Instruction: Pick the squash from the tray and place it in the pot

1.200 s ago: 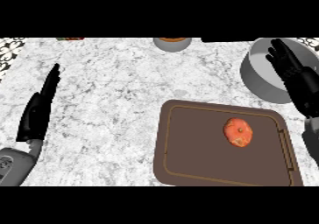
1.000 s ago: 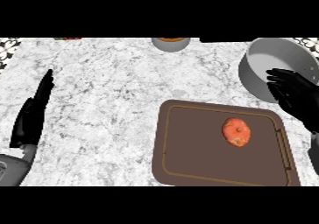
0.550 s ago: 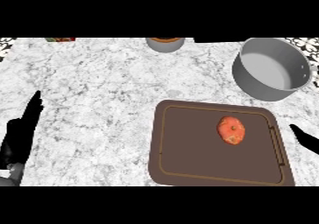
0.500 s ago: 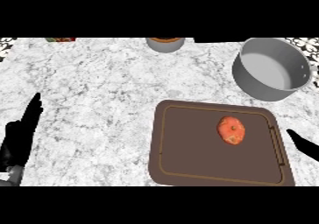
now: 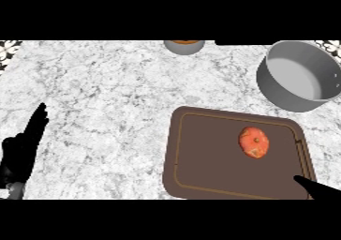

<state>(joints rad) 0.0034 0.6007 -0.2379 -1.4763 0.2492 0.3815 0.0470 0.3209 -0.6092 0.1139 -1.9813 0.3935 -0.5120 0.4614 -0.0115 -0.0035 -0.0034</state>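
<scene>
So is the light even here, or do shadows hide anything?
Head view: light is flat and even; the squash on the tray and the pot show clearly, the pot's inner wall faintly shaded. Only the black hands lack detail, at the left edge and the lower right.

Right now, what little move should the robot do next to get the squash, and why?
Probably bring the right hand up and left over the squash. The squash lies untouched on the tray, only that hand's fingertips show at the tray's lower right corner, and the pot waits beyond the tray.
</scene>
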